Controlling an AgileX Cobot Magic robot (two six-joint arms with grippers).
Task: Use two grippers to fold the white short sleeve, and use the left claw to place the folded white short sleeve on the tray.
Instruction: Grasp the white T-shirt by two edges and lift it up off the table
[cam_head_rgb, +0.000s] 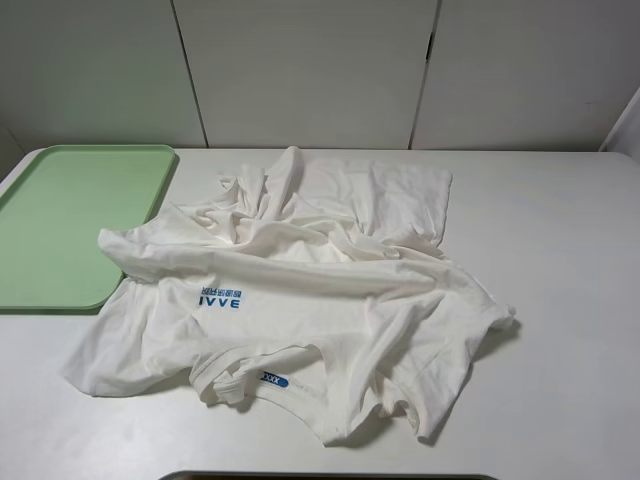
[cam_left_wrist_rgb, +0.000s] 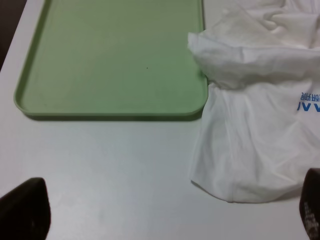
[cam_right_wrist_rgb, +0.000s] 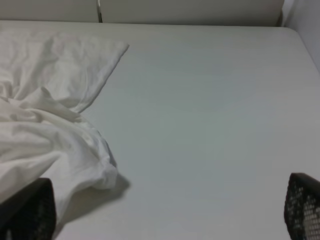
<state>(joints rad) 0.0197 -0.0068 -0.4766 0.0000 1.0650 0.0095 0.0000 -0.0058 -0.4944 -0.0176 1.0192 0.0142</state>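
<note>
Item: white short sleeve (cam_head_rgb: 300, 290), thin cotton, blue "IVVE" print and blue neck label facing up.

Location: middle of the counter (cam_head_rgb: 560, 250), with one bunched edge lapping the near rim of the tray (cam_head_rgb: 60, 230). The tray holds nothing else.

Condition: crumpled, ridged through the centre, hem and left sleeve spread out on the counter. No fold is made yet.

Left gripper (cam_left_wrist_rgb: 167, 212): fingers (cam_left_wrist_rgb: 22, 210) spread wide, holding nothing, above bare counter beside the shirt's corner.

Right gripper (cam_right_wrist_rgb: 167, 210): likewise spread wide and holding nothing, at the shirt's far side.

Only the fingertips show, so their height above the cloth is uncertain.

Handling note: pinch a single layer at opposite outer edges, draw the cloth flat and clear of the tray, then fold.
</note>
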